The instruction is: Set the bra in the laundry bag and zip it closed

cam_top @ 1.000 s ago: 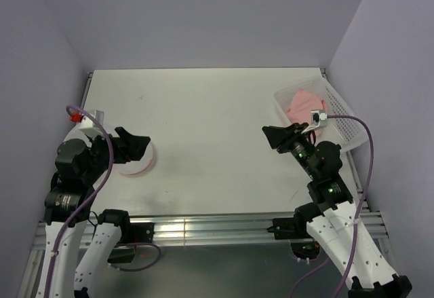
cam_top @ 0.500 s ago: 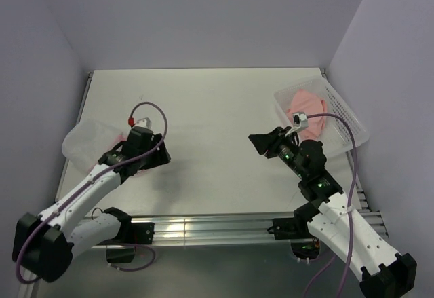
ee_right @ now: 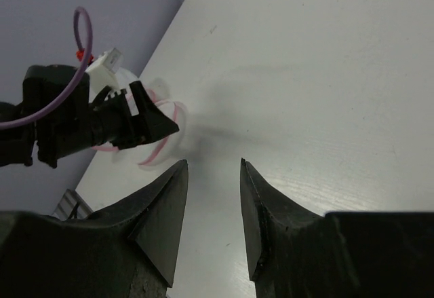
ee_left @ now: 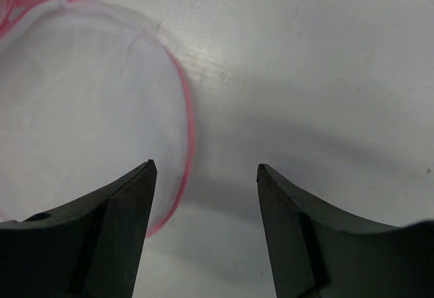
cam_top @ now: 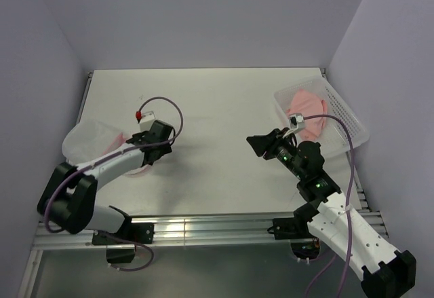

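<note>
Top view: bra (cam_top: 306,102) sat bunched in the white perforated basket (cam_top: 342,118) at the table's (cam_top: 217,101) rear right, long axis unclear. Laundry bag (cam_top: 88,138) lay at the left edge, stretching toward near-right, partly under the left arm. Left fingers (cam_top: 161,150) hung over its right end. Right fingers (cam_top: 261,143) pointed left, apart from the bra. White block (cam_top: 144,116) on the left wrist: any marking too small to read.

Left wrist: left fingers were spread wide and empty, tips just beside the bag's pink rim. Round mesh face lay flat, facing up.

Right wrist: right fingers were about half apart, holding nothing, aimed at the bag.
</note>
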Robot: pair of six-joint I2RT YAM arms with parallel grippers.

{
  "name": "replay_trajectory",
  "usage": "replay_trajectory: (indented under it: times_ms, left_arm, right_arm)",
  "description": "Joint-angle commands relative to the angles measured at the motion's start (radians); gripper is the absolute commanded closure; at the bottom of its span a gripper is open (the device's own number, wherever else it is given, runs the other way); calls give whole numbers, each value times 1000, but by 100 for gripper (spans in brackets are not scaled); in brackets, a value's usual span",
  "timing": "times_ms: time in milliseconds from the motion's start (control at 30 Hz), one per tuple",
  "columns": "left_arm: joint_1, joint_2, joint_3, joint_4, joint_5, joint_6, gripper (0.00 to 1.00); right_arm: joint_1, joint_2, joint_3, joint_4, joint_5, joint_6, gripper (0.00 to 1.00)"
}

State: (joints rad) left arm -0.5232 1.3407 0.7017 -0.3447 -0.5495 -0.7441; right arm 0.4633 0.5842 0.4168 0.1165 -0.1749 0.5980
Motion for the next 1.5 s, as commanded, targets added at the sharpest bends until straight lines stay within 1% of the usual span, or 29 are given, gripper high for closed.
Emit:
replay_trajectory:
  times_ms: [0, 33, 67, 100, 167, 267, 333, 367, 433, 600, 800, 933, 967, 1000, 1033, 1067, 1100, 1133, 1233, 1267, 1333, 1367, 1467]
  left_arm:
    - [3, 156, 134, 6, -53, 14, 33]
    - [3, 188, 163, 1, -46, 15, 34]
    - [3, 242, 173, -5, -41, 9, 38]
    - [5, 261, 180, -17, -38, 6, 40]
    - [5, 307, 196, -34, -46, -6, 41]
    - [3, 325, 194, -59, -70, -46, 41]
    - [3, 311, 173, -54, -85, -61, 38]
    - [3, 298, 168, -50, -87, -66, 32]
    - [3, 291, 166, -65, -98, -77, 29]
    - [3, 250, 160, -91, -115, -104, 32]
    - [6, 120, 99, -77, -161, -149, 28]
    - [17, 156, 108, -105, -159, -175, 28]
    - [22, 181, 113, -117, -162, -202, 28]
    - [25, 187, 113, -131, -173, -213, 31]
    - [32, 189, 96, -94, -155, -203, 32]
    - [63, 198, 88, -80, -132, -186, 33]
    - [83, 207, 84, -82, -113, -189, 38]
    - [124, 216, 65, -54, -60, -181, 42]
    - [152, 207, 25, -16, -18, -176, 53]
    - [152, 204, 21, -14, -18, -175, 66]
    - [152, 201, 18, -10, -17, -167, 84]
    - [150, 202, 16, 1, -15, -164, 99]
    - [132, 201, 5, 30, -9, -152, 100]
  right_arm:
    - [11, 2, -6, 48, 2, -23, 56]
    - [11, -3, -3, 48, 2, -23, 56]
    - [11, -4, -1, 45, -1, -24, 56]
    - [12, -9, 0, 41, -2, -24, 56]
    - [14, -18, 5, 37, -3, -27, 55]
    - [15, -32, -1, 37, 3, -27, 55]
    - [15, -29, -9, 38, 8, -27, 55]
    - [15, -26, -9, 40, 9, -27, 55]
    - [17, -18, -15, 46, 6, -27, 55]
    - [18, -20, -24, 60, 5, -23, 55]
    - [20, -21, -38, 74, -11, -23, 55]
    - [20, -26, -44, 84, -23, -18, 55]
    - [20, -27, -46, 84, -26, -17, 55]
    - [18, -29, -49, 86, -28, -17, 55]
    - [20, -33, -49, 84, -28, -17, 55]
    - [21, -37, -49, 81, -28, -20, 55]
    - [20, -41, -47, 72, -23, -23, 55]
    - [20, -49, -47, 68, -15, -29, 55]
    - [21, -58, -46, 57, 3, -35, 55]
    - [20, -60, -46, 51, 5, -35, 55]
    - [20, -61, -49, 51, 9, -37, 55]
    - [21, -63, -49, 49, 11, -35, 55]
    - [20, -66, -49, 51, 18, -37, 55]
